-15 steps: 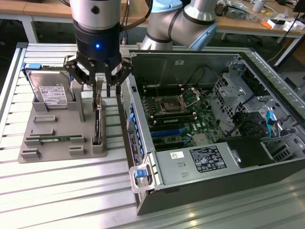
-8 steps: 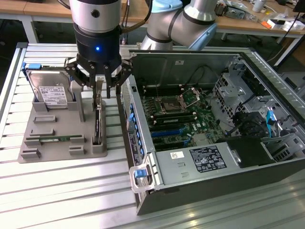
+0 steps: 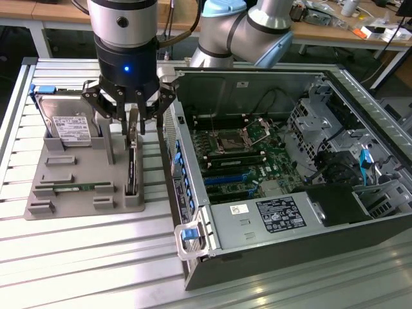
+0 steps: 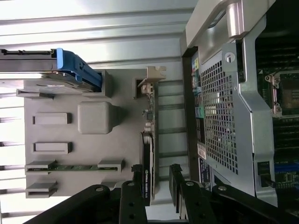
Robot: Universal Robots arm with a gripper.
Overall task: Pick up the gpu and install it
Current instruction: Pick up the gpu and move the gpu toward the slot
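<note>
Gray holder tray (image 3: pixel 71 170) (image 4: pixel 126 140) on slatted metal counter (image 3: pixel 96 257) (image 4: pixel 93 28), on the exterior view's left of the open computer case (image 3: pixel 257 244) (image 4: pixel 219 116).

Tray contents:
- hard drive (image 3: pixel 67 127) (image 4: pixel 28 53), upright in the far slot, white label facing out, blue tab on its end
- green memory stick (image 3: pixel 74 188) (image 4: pixel 74 166), lying in a near slot
- gpu (image 3: pixel 131 170) (image 4: pixel 147 154), standing on its long edge in the slot on the tray side nearest the case, metal bracket at the far end

Case lies on its side with the panel off. Motherboard (image 3: pixel 238 161) is exposed inside, with the processor socket, blue slots, cables and a drive cage. Blue latch on the near corner of the case.

Arm (image 3: pixel 244 32) comes in from behind the case. The wrist points straight down over the tray, with a blue light on the wrist body. Claw (image 3: pixel 132 129) (image 4: pixel 156 184) sits right above the gpu's top edge, at the near end of the card. The claw is released: in the wrist view the fingers (image 4: pixel 138 186) are spread, one on each side of the card. One finger is just beside the card and the other is clearly apart. Not clamped on the card. The gpu is seated in its tray slot, not lifted.
</note>
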